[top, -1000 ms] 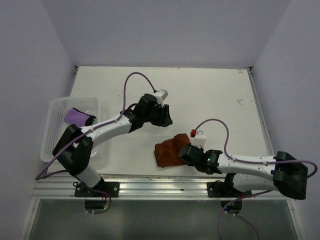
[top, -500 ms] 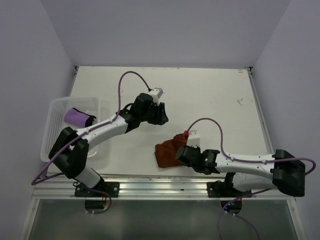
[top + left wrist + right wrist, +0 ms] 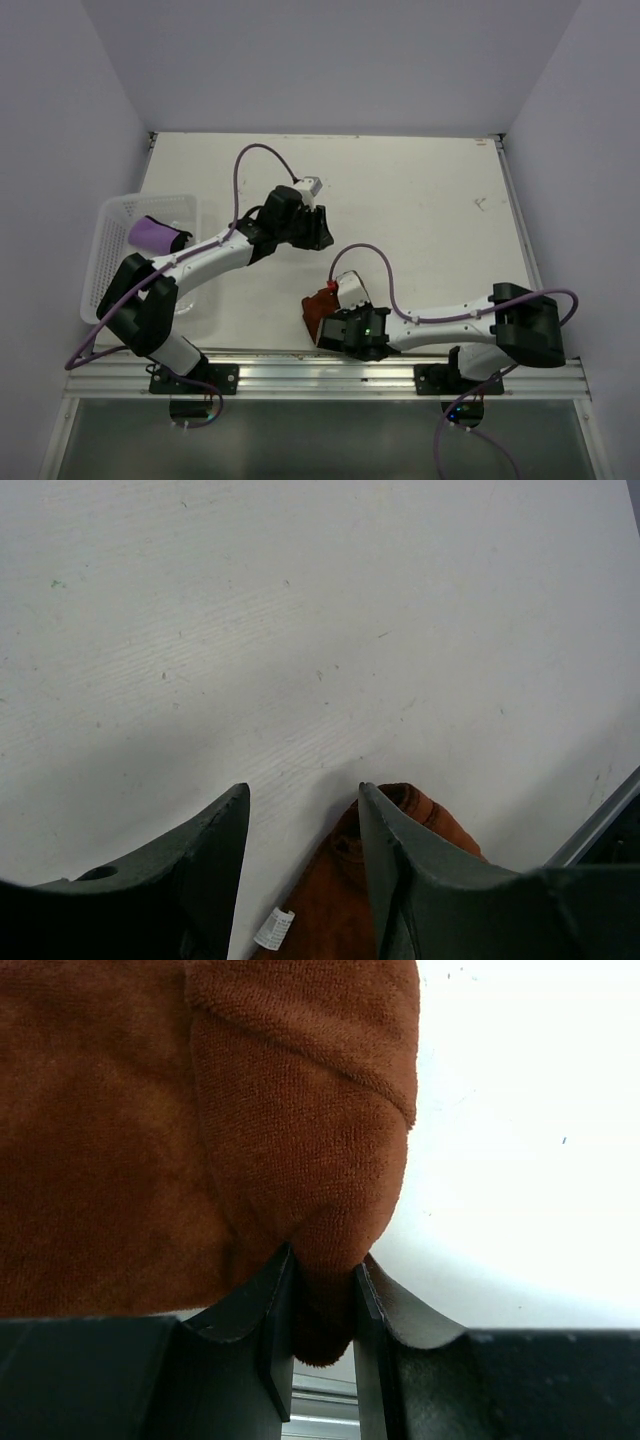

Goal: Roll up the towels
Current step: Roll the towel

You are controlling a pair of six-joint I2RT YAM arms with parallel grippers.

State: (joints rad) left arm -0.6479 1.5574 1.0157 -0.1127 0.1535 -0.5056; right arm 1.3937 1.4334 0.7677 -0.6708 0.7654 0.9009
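One purple towel [image 3: 152, 234] sat in the basket [image 3: 104, 268]. At the near edge of the worktop [image 3: 420, 200], the right gripper [image 3: 320, 1265] had its jaws clamped on the orange towel [image 3: 140, 1110]; the left gripper [image 3: 300, 790] hung with jaws apart. Rolling seemed just begun; next, that pinched fold likely needed turning over.

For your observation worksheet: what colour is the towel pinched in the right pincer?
The towel is rust orange-brown, seen best in the right wrist view.

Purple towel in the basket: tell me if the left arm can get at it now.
Probably yes. The left gripper is open and empty, and the purple towel lies uncovered in the open-topped white basket beside that arm.
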